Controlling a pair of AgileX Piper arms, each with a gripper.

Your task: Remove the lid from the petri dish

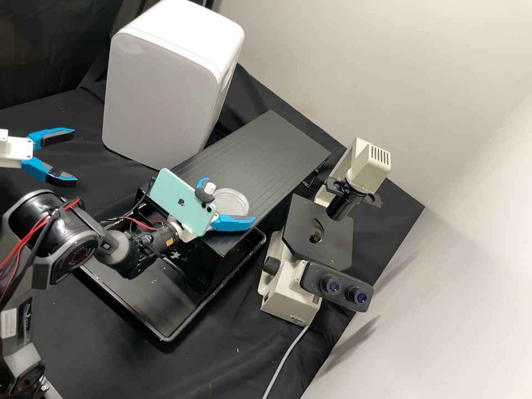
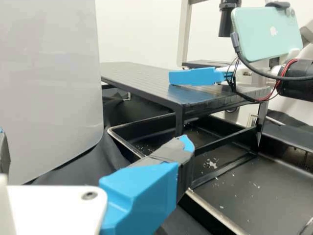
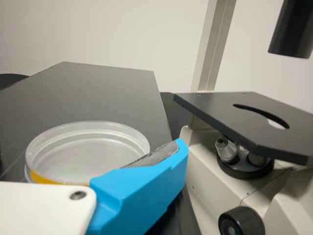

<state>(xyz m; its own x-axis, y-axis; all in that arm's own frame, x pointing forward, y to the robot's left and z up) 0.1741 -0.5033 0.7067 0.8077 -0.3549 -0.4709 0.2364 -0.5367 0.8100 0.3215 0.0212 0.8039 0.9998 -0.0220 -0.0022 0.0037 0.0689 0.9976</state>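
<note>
While the right gripper [image 1: 235, 208] sits wide open about the petri dish [image 3: 87, 151] — one blue finger [image 3: 146, 174] just beside its rim, too close to say whether the pad touches — the main hazard, as I judge it, lies in where those fingers close. The dish rests near the front end of the raised black platform [image 1: 266, 147], lid [image 1: 231, 198] seemingly on, above the black tray [image 1: 149, 299]. Pads coming in too low would likely catch base and lid together and lift the whole dish. Too high or off-centre, and the shallow, slick lid could tilt, slip free, or shove the dish toward the platform's edge and down into the tray. The microscope [image 1: 316, 260] stands near, so a wide swing with the lid risks a knock. The left gripper [image 1: 72, 155] hangs well apart, fingers spread wide and holding nothing — so nothing steadies the base.
</note>
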